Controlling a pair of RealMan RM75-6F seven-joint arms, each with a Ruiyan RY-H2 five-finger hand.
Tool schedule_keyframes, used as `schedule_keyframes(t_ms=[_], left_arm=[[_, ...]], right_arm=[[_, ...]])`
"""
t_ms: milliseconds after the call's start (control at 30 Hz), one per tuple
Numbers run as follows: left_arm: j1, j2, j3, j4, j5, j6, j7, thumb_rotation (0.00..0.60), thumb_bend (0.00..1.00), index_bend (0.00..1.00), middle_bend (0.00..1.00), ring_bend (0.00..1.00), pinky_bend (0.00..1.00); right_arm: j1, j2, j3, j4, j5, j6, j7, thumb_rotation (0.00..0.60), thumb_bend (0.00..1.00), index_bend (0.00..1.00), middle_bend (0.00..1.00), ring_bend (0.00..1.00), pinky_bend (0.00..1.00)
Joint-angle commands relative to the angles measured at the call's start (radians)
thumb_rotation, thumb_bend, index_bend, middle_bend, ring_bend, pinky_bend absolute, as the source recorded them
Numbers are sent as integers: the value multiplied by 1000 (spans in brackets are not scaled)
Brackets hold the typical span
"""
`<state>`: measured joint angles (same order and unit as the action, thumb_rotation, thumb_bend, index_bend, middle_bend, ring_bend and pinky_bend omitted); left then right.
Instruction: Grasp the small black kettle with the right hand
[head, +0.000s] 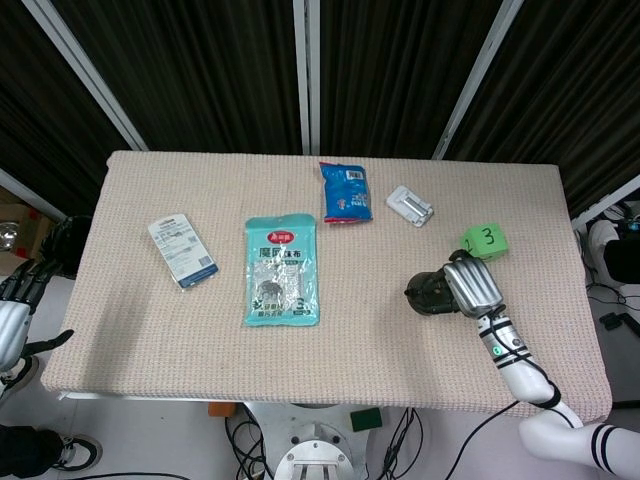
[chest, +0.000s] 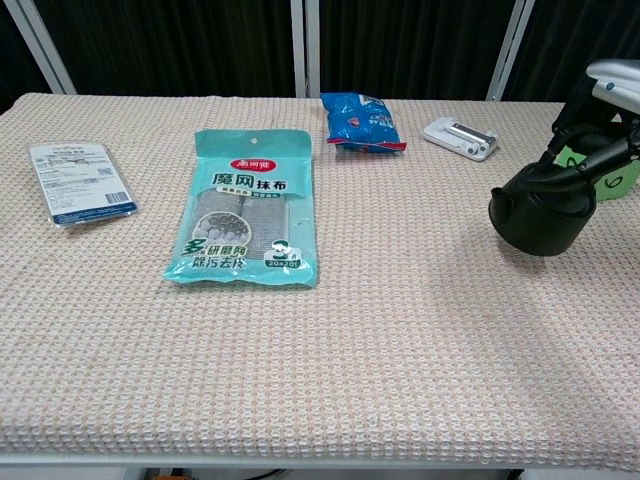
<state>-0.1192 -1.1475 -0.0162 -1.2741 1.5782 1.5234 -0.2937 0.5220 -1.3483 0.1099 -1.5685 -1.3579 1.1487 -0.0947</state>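
The small black kettle (head: 433, 293) (chest: 540, 214) hangs a little above the beige mat at the right side, spout pointing left. My right hand (head: 471, 287) (chest: 597, 130) grips it from above and from the right, fingers curled over its top and handle. A shadow lies on the mat under the kettle in the chest view. My left hand (head: 12, 305) hangs off the table's left edge, fingers apart, holding nothing.
A teal cleaning-cloth packet (head: 282, 270) lies mid-table, a blue snack bag (head: 345, 191) and a white clip (head: 409, 206) behind it. A green numbered cube (head: 483, 241) sits just behind the kettle. A white-and-blue packet (head: 182, 250) lies at the left.
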Motion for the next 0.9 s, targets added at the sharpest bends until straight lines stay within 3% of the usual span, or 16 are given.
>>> schedule_keyframes(t_ms=[33, 367, 700, 900], left_arm=[[-1, 0, -1, 0, -1, -2, 0, 600, 28, 100, 69, 5, 191], [-6, -1, 0, 0, -4, -13, 2, 600, 29, 100, 69, 5, 191], [-7, -1, -2, -1, -9, -16, 6, 600, 28, 100, 69, 6, 191], [-8, -1, -3, 2, -13, -20, 2, 600, 28, 100, 68, 6, 192]], right_arm=[[-4, 0, 8, 7, -18, 17, 20, 355, 0, 1000, 1000, 964, 403], [-4, 18, 23, -1, -42, 22, 69, 354, 86, 1000, 1000, 1000, 492], [1, 31, 32, -11, -58, 22, 76, 355, 296, 1000, 1000, 1000, 556], [5, 29, 35, -12, -59, 17, 71, 355, 348, 1000, 1000, 1000, 593]])
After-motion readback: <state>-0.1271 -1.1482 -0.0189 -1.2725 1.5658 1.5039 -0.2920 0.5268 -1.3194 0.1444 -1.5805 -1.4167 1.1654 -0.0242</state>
